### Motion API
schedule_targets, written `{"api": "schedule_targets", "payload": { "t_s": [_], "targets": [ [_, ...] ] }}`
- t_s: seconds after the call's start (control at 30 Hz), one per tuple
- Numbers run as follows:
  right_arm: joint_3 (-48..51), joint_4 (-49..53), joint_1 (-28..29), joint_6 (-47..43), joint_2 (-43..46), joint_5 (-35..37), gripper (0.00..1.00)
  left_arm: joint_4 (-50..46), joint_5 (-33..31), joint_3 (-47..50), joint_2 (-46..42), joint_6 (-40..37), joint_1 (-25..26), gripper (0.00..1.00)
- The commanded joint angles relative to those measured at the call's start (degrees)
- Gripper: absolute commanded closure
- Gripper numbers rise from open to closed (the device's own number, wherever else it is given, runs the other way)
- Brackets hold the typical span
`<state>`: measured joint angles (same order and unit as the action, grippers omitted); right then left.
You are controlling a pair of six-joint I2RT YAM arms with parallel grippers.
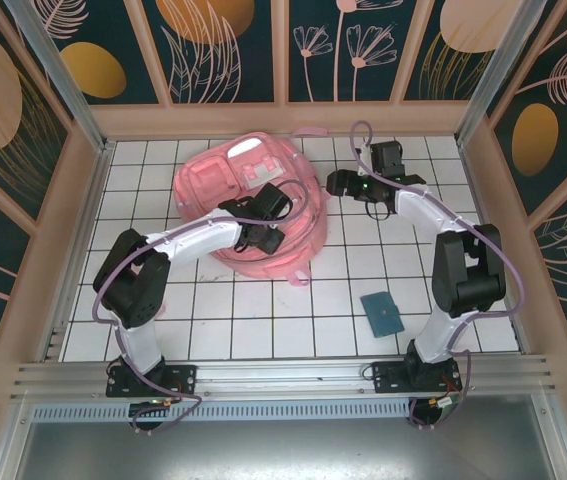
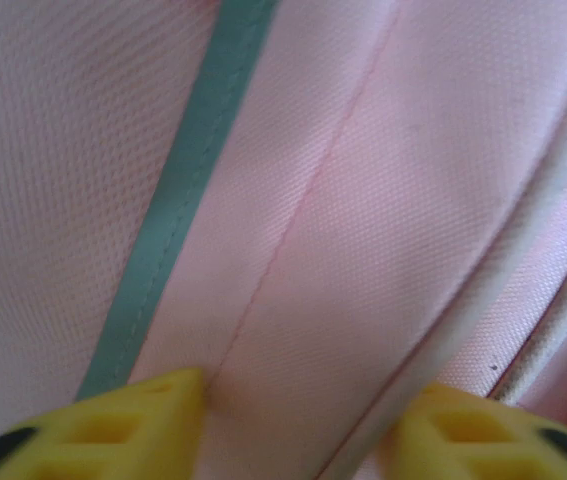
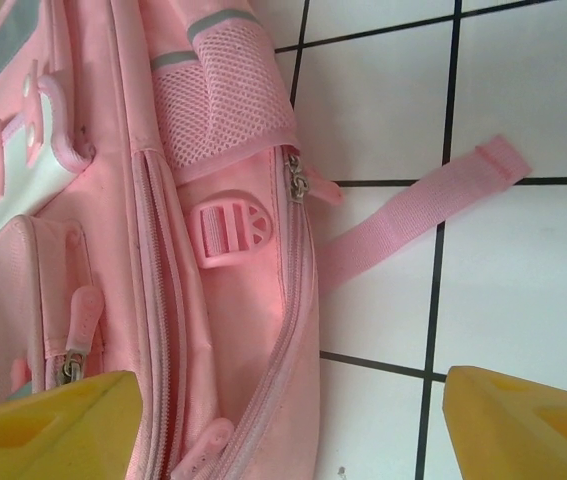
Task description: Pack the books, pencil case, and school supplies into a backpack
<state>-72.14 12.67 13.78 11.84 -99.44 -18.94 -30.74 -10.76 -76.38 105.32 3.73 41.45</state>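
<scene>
The pink backpack (image 1: 218, 185) lies flat at the table's back centre. My left gripper (image 1: 260, 238) presses down on its near right part. In the left wrist view its yellow fingertips (image 2: 153, 420) stand a little apart, with a seamed band of the backpack's (image 2: 363, 200) pink cloth between them (image 2: 298, 430). My right gripper (image 1: 341, 184) hovers open just off the backpack's right edge. In the right wrist view its gap (image 3: 293, 430) spans the side zipper of the backpack (image 3: 233, 330) and bare tile. The books are out of view.
A flat teal rectangle (image 1: 381, 312) lies on the white tiles at the near right, by the right arm. A loose pink strap (image 3: 413, 215) trails from the backpack onto the tiles. Wooden walls close in the table on three sides.
</scene>
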Motion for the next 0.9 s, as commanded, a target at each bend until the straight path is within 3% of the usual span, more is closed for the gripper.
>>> {"api": "schedule_targets", "payload": {
  "t_s": [0.0, 0.1, 0.2, 0.3, 0.4, 0.43, 0.5, 0.7, 0.87],
  "targets": [
    [0.55, -0.65, -0.29, -4.44, 2.81, -1.10, 0.23, -1.68, -7.14, -2.57, -0.16, -3.50, -0.18, 0.71],
    [2.08, -3.64, -0.32, -8.89, 4.04, -3.57, 0.26, -0.36, -8.34, -2.99, -3.18, -5.82, -0.07, 0.89],
    [3.45, -5.80, -0.27, -14.14, 5.08, -6.82, 0.28, 0.71, -9.26, -2.81, -6.70, -8.63, -0.14, 0.99],
    [2.92, -4.42, -0.29, -21.76, 5.10, -12.90, 0.33, 2.03, -12.68, -2.17, -11.01, -10.68, -0.10, 1.00],
    [-0.12, -0.84, -0.36, -28.02, 3.24, -19.21, 0.34, 3.47, -13.14, -0.82, -14.36, -13.78, -0.11, 1.00],
    [-1.63, 1.49, -0.38, -31.52, 2.20, -22.54, 0.40, 4.12, -12.99, -0.17, -15.43, -14.92, -0.10, 1.00],
    [-1.91, 3.29, -0.02, -38.64, 1.62, -27.11, 0.42, 4.41, -11.22, 0.88, -17.01, -17.71, -0.10, 1.00],
    [-4.43, 9.05, 0.60, -48.09, 0.13, -33.68, 0.42, 6.77, -10.02, 3.26, -19.60, -20.90, -0.14, 1.00],
    [-4.07, 12.84, 2.78, -53.00, -1.49, -34.98, 0.42, 7.87, -9.27, 2.90, -19.23, -21.36, -0.06, 1.00]
  ]
}}
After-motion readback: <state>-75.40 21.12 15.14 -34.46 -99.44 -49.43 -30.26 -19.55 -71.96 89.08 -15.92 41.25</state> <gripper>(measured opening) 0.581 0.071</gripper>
